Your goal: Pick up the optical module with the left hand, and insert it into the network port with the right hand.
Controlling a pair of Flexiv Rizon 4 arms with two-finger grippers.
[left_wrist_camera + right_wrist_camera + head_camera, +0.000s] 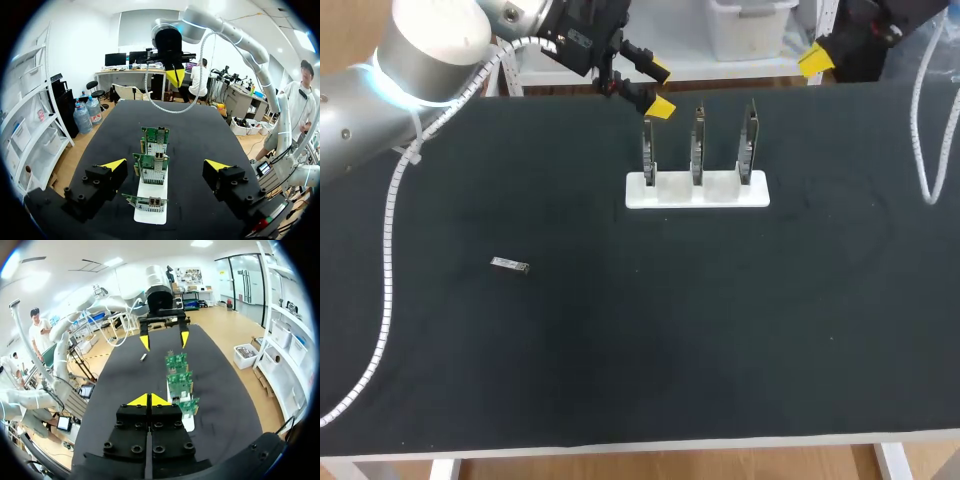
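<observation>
The module (509, 265) lies flat on the table (620, 380), out on the left and on its own, with its long axis running roughly left to right. It is well apart from everything else. The left gripper (660, 88) hangs near the far edge, just beside the leftmost of the 3 cards (698, 135), with its fingers wide apart and nothing between them. The cards stand upright in a white holder (720, 188) near the middle of the table, and their ports (152, 202) show on the edges seen in the left wrist view. The right gripper (148, 400) sits at the far right edge, its 2 tips pressed together and empty.

The step in hand looks like the pick, and it has not begun. To do it well, the left arm should swing clear of the cards and come down over the module from above. The wrist should turn so the fingers straddle the 2 long sides. The piece is thin and low, so the tips need to reach almost to the cloth before they close. Gripping toward 1 end would leave the plug end free for the right gripper, which must open first.
</observation>
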